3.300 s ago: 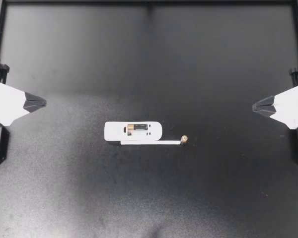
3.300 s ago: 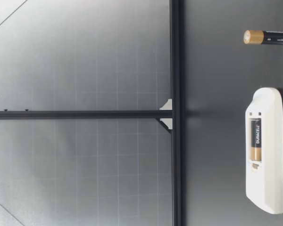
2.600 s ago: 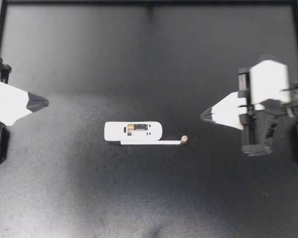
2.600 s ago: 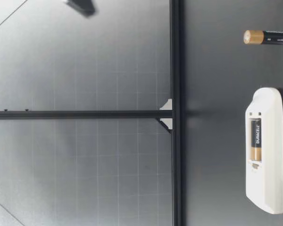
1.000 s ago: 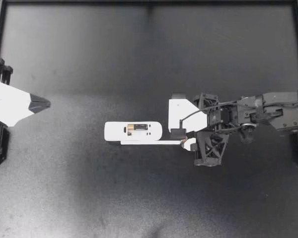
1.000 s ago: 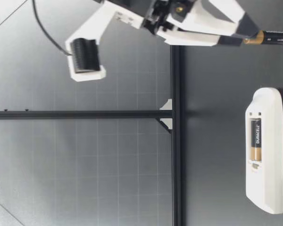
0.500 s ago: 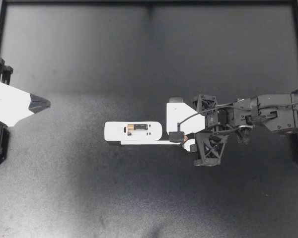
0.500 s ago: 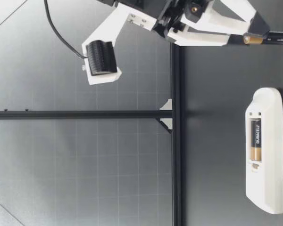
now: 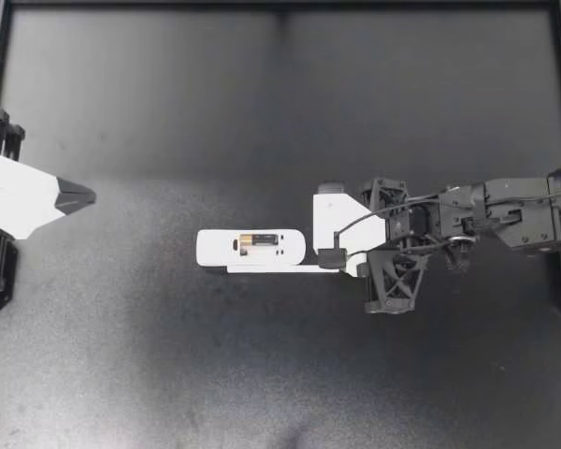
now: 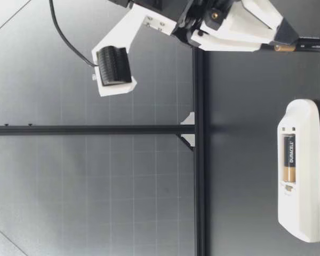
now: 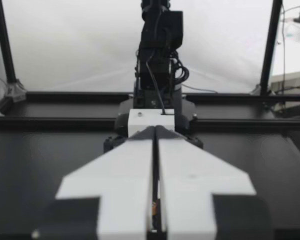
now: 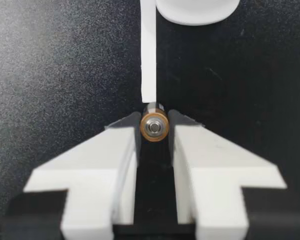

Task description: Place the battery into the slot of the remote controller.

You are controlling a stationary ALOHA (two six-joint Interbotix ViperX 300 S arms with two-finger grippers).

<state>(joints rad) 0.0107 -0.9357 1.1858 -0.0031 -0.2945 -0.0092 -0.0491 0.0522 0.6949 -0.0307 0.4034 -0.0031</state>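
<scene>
— Where is the battery (image 12: 154, 125)?

— It stands on end on the tabletop (image 9: 168, 355), copper cap up, just past the rounded end of the remote (image 9: 252, 248). My right hand (image 9: 344, 265) reaches in from its own side and is grasping it. The right wrist view shows a finger pressed against each side of the battery. From the low view, my fingertips sit around its upper part, with the copper cap just showing beside them.

— And the remote itself?

— It lies flat near the middle of the tabletop, back up, with its compartment open. A cell (image 9: 260, 240) lies lengthwise inside. A thin white strip (image 9: 280, 269) runs along one long side of the remote, and its end stops right at the battery.

— Can you see any writing?

— In the low view, white lettering runs along the black half of the cell. The other half is copper. My fingers cover only part of the battery's upper end, but I can't read what its label says.

— And your other hand?

— My left hand (image 9: 86, 195) hangs at the left edge of the tabletop, well apart from the remote. It is clenched, and the left wrist view shows its two fingers pressed flat together.
</scene>
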